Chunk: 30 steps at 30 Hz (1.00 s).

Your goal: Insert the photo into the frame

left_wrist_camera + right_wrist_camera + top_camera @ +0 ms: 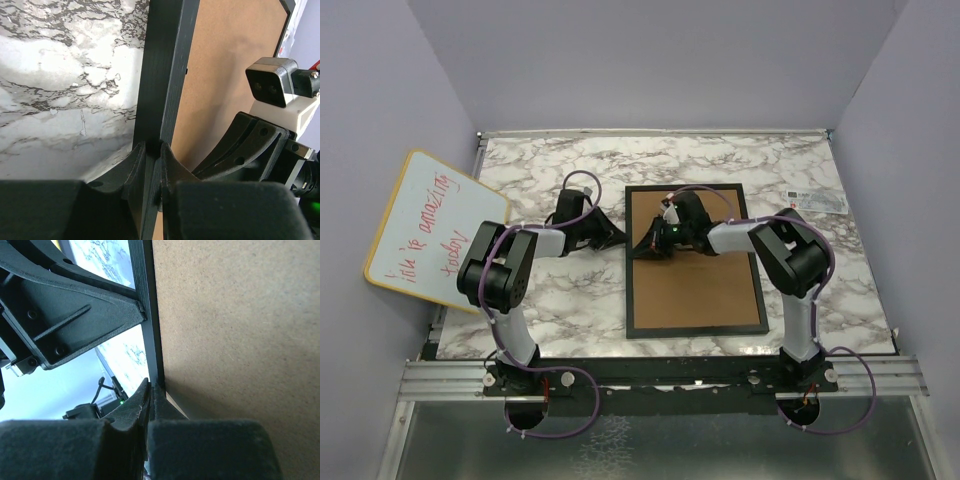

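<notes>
Black picture frame (698, 331) lies back-up on the marble-pattern table (560, 300), right of centre. It is a thin rectangular rim with a matte, faintly grained finish. The brown backing board (705, 290) fills the rim; its surface is flat, fibrous and speckled like pressed hardboard. What lies under the board is hidden. Left gripper (152, 162) is at the upper part of the frame's left rail, jaws narrow and clamped on the rail. One curved black finger (135, 172) sits on the outer side and the other on top, both touching the rail. I cannot tell whether that edge is raised off the table. Right gripper (150, 400) is over the board, just inside the same left rail. Its two ribbed black fingers are pressed fully together, tips at the seam where board meets rim; nothing can be made out between them. The two grippers face each other across the rail, close but not touching. A whiteboard (430, 225) with a yellow rim and red handwriting leans at the table's left edge, well apart from the frame. A small white printed card (815, 200) lies flat near the far right corner.
</notes>
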Each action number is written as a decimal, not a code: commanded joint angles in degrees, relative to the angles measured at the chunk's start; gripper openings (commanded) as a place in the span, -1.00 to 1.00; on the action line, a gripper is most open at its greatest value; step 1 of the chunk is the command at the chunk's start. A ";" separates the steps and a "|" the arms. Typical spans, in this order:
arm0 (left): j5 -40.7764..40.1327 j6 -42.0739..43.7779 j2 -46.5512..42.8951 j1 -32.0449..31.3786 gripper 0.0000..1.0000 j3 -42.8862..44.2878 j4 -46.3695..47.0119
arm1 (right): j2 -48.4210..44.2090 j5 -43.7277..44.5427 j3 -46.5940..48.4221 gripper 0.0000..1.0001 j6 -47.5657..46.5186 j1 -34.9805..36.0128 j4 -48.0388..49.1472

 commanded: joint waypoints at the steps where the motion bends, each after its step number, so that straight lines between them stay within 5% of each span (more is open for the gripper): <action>1: -6.04 4.70 4.88 0.01 -1.00 -2.87 -13.26 | 1.23 9.98 -4.26 -0.95 -1.38 -2.17 -7.47; 19: -8.45 7.81 6.70 2.35 -1.00 -2.01 -19.01 | -0.73 15.83 -11.48 -0.97 3.29 -5.21 -9.06; 30: -5.16 8.99 7.52 2.94 -1.00 -0.99 -17.30 | -3.11 14.95 -12.75 -0.95 -2.66 -5.87 -5.69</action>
